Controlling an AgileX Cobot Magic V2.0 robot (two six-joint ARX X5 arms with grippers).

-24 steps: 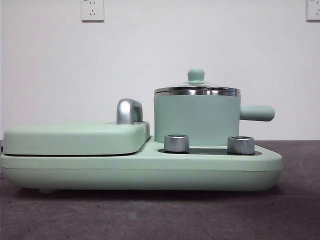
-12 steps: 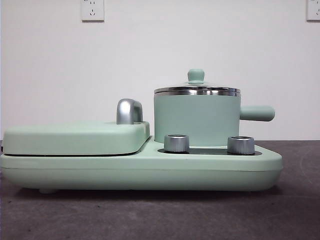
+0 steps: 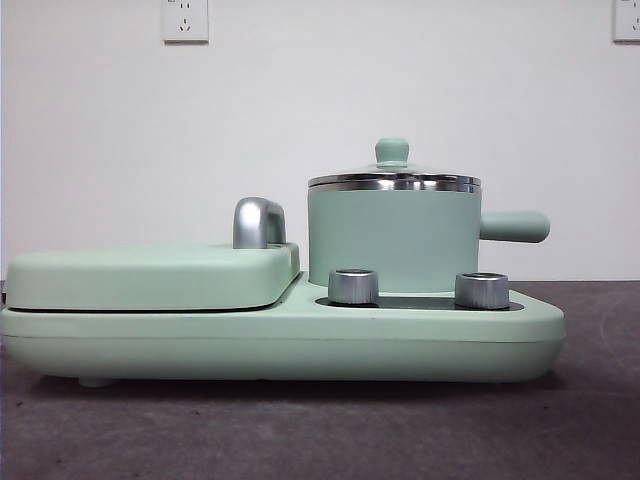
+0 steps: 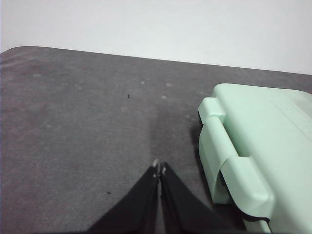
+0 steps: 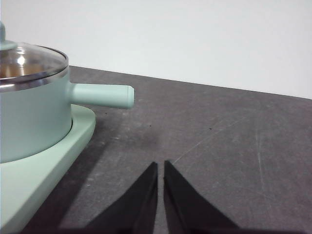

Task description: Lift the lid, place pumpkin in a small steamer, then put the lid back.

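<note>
Grey table unchanged since a second ago: lid (image 3: 393, 176) on steamer (image 3: 392, 238), both pincers closed, empty, well clear; no pumpkin seen

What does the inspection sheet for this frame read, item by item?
Surface: dark grey table, faint scratches and specks.
Job's things: lid seated on the small steamer, which stands on the mint-green cooker base; pumpkin nothing seen.
Clutter: flat griddle cover closed, steel handle on it; two steel dials.
Grippers: left gripper shut, over bare table beside the cooker's end; right gripper shut, over bare table clear of the steamer's side handle.
Cables: nothing seen.
Surroundings: white wall, wall socket.
</note>
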